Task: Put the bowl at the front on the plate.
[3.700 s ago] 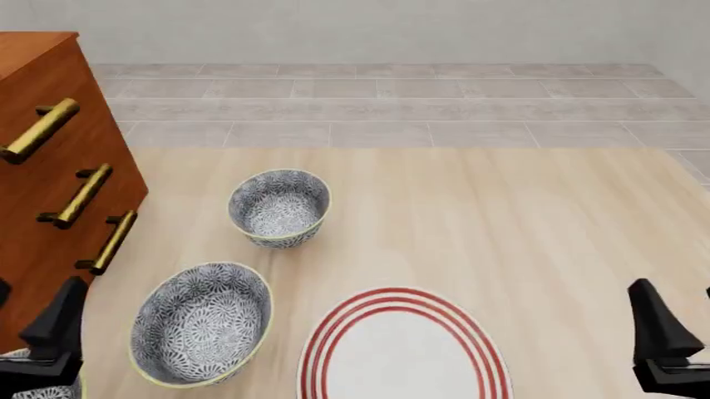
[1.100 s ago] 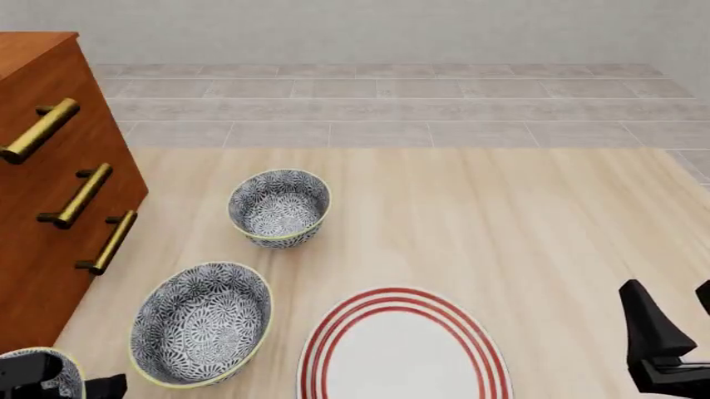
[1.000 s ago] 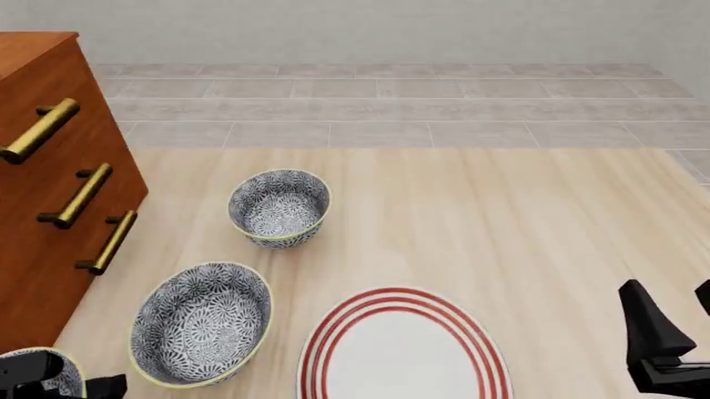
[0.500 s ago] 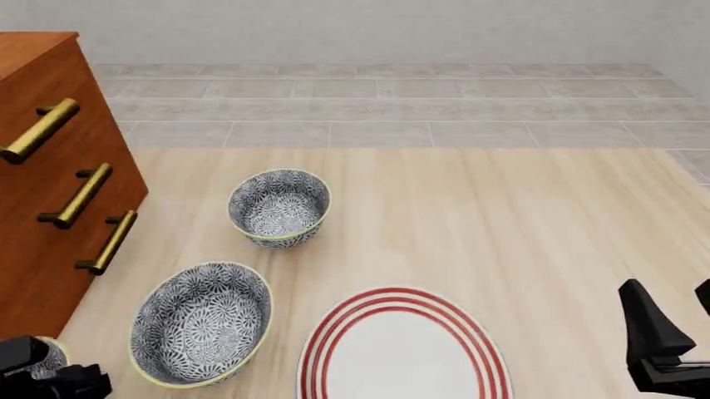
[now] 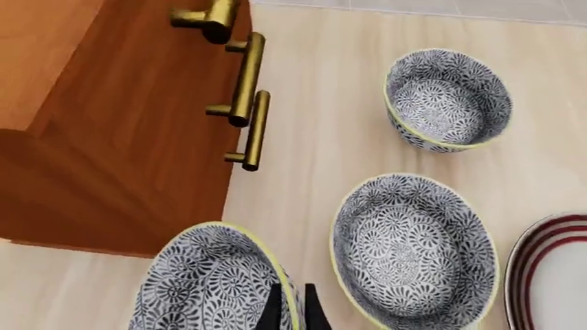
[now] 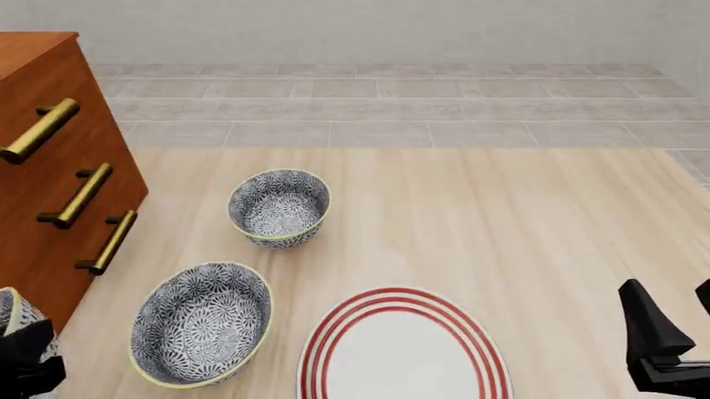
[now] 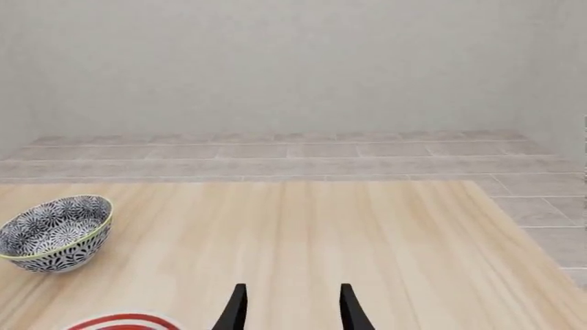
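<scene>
The bowl (image 5: 206,289), black-and-white floral with a yellow-green rim, is nearest the table's front, at the left. My left gripper (image 5: 291,295) is shut on its rim, one finger inside and one outside. In the front view only a sliver of the bowl (image 6: 10,312) shows at the left edge, above the dark left gripper (image 6: 25,347). The plate (image 6: 401,349), white with red rings, lies at front centre, also visible from the left wrist (image 5: 555,275). My right gripper (image 7: 291,313) is open and holds nothing, low at the front right (image 6: 663,342).
Two look-alike bowls stand on the table: one just left of the plate (image 6: 202,322), one farther back (image 6: 279,206). A wooden cabinet (image 6: 50,166) with brass handles (image 6: 111,241) stands close along the left side, beside the held bowl.
My left gripper came down over the front bowl and shut on its rim. The bowl has since shifted up and left along the front view's edge. The right gripper has barely moved.
</scene>
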`<state>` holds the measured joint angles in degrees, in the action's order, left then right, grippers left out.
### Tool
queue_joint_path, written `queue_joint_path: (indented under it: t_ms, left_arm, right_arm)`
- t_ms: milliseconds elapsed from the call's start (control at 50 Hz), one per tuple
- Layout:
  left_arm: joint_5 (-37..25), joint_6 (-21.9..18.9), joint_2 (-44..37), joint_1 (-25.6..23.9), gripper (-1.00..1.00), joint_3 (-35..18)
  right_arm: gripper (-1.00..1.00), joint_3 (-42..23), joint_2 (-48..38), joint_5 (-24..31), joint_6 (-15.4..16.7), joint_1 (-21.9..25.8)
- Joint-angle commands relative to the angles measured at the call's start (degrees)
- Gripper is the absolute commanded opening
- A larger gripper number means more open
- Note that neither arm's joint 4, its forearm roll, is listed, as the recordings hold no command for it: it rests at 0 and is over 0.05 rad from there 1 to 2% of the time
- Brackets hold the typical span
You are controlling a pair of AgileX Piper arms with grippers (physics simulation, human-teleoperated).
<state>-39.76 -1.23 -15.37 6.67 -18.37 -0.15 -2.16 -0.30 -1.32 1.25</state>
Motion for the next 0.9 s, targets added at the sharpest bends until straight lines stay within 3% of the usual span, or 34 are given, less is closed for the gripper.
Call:
queue_joint_path:
  t_ms: [20,160,240,300,520,680,900]
  left_arm:
    - [-6.3,-1.6,4.5,-8.2,-1.00,-12.2]
    - [-6.5,-3.2,3.1,-12.6,-1.00,-17.3]
    - [-5.5,-6.5,2.5,-15.9,-1.00,-19.0]
    - [-4.4,-10.2,2.5,-18.9,-1.00,-19.2]
    - [-1.2,-16.9,0.0,-30.5,-1.00,-20.1]
    - [2.8,-17.1,-5.1,-40.4,-1.00,-19.3]
    - [10.3,-23.0,-15.1,-50.5,-1.00,-20.6]
  right_arm:
    - [1.00,0.0,-0.2,-0.1,0.1,-0.1]
    - [1.00,0.0,0.0,0.0,-0.1,-0.3]
    - [1.00,0.0,0.0,0.0,-0.2,-0.4]
    - [1.00,0.0,0.0,-0.1,-0.3,-0.4]
    - [1.00,-0.1,0.1,0.2,-0.4,-0.5]
    - [1.00,-0.1,0.3,0.4,-0.4,-0.4]
    - [1.00,0.0,-0.3,-0.3,-0.7,-0.5]
